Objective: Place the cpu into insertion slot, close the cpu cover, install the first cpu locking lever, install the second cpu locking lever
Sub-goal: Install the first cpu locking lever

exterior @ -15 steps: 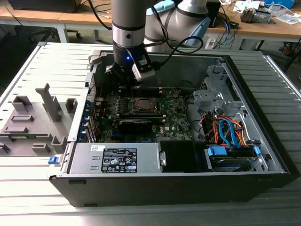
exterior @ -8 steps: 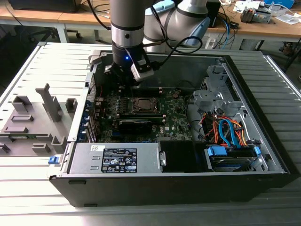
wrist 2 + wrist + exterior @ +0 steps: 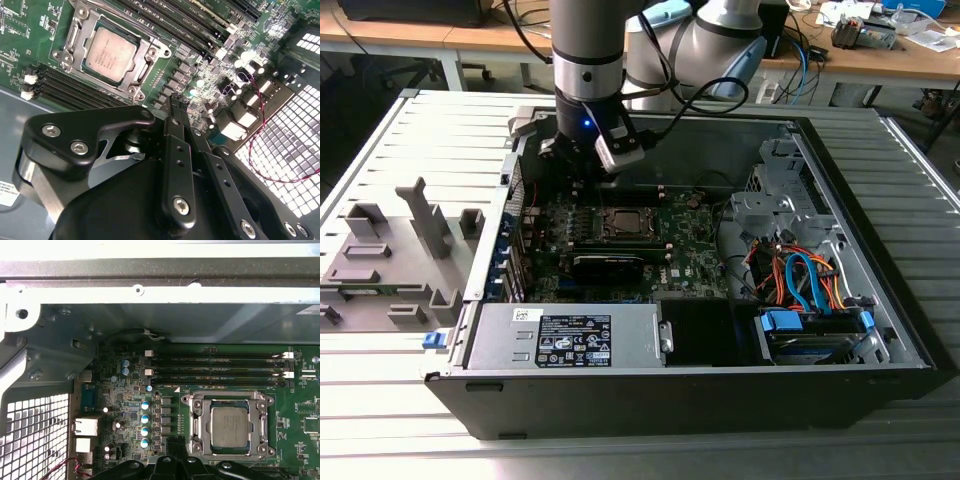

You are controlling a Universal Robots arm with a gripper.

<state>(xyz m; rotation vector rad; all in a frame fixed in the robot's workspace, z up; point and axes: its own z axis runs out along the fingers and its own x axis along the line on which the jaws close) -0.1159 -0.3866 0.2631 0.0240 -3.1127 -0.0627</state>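
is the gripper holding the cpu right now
No. In the second wrist view the cpu sits in the insertion slot under the cpu cover, apart from the gripper, whose fingertips hold nothing.

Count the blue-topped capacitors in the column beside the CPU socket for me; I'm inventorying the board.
4, stacked in one column in the first wrist view. The gripper may hide others.

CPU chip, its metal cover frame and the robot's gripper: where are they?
cpu (image 3: 229, 427), first wrist view, middle of its silvery face.
cpu cover (image 3: 197, 426), first wrist view, one side bar.
gripper (image 3: 179, 107), second wrist view, closed fingertips.
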